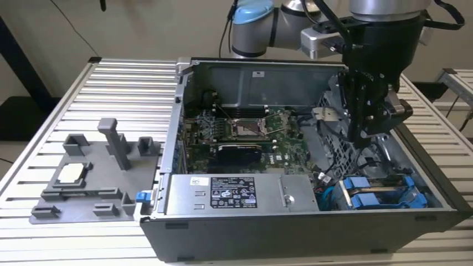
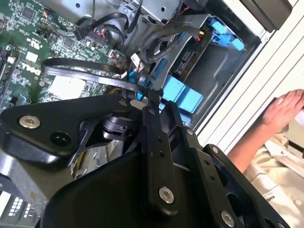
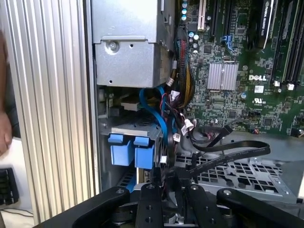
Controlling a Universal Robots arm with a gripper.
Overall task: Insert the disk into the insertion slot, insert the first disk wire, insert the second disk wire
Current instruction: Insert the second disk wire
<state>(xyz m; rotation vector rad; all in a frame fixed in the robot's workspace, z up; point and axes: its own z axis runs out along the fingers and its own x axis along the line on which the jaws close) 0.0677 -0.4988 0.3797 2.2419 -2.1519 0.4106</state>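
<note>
One hand [image 1: 362,141] hung inside the open case [image 1: 258,75], narrow and not yet closed on a black wire [image 2: 80,74]; the disk [image 1: 369,197] sat in the insertion slot [image 3: 126,129] at the case's near corner, on the exterior view's right

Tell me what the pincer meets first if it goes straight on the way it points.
Most likely the black cables lying just ahead of the pincer. Depth is unclear, so it may already be touching them.
</note>
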